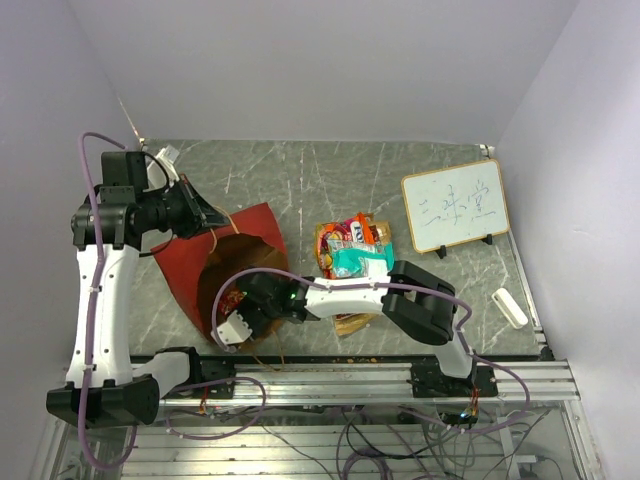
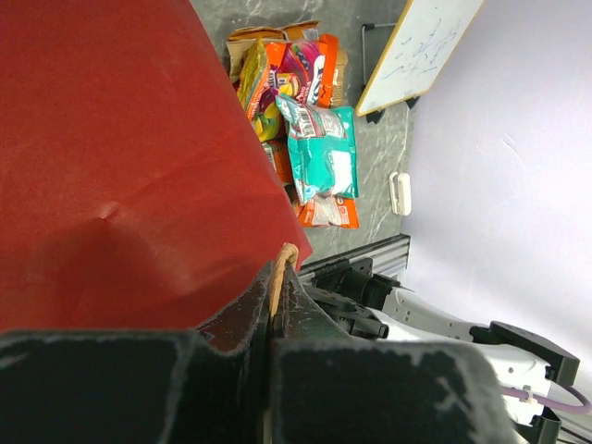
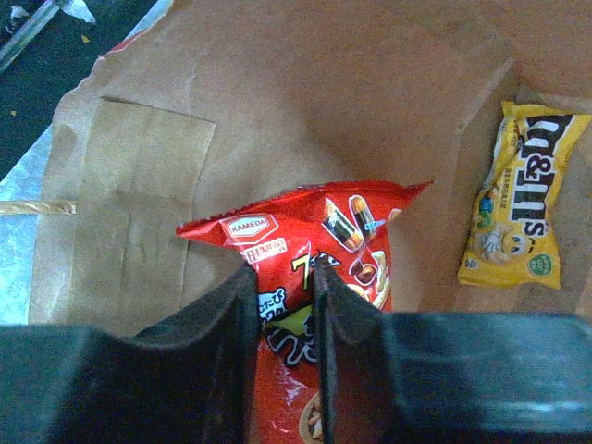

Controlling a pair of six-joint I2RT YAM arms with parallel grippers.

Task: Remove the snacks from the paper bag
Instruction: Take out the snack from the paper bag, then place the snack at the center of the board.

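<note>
The paper bag [image 1: 250, 240] lies on the table, red outside, its brown mouth facing the near edge. My left gripper [image 1: 212, 222] is shut on the bag's tan twine handle [image 2: 285, 252], beside the red wall [image 2: 120, 139]. My right gripper [image 1: 232, 312] is inside the bag mouth, its jaws closing on a red Kameda packet [image 3: 305, 222]. A yellow M&M's packet [image 3: 518, 199] lies deeper on the brown inside [image 3: 305, 111]. Several snacks [image 1: 352, 248] are piled on the table right of the bag, a teal packet [image 2: 324, 153] on top.
A white framed whiteboard [image 1: 455, 208] stands at the back right, also in the left wrist view [image 2: 421, 46]. A small white eraser [image 1: 510, 307] lies near the right edge. An aluminium rail [image 1: 400, 375] runs along the near edge.
</note>
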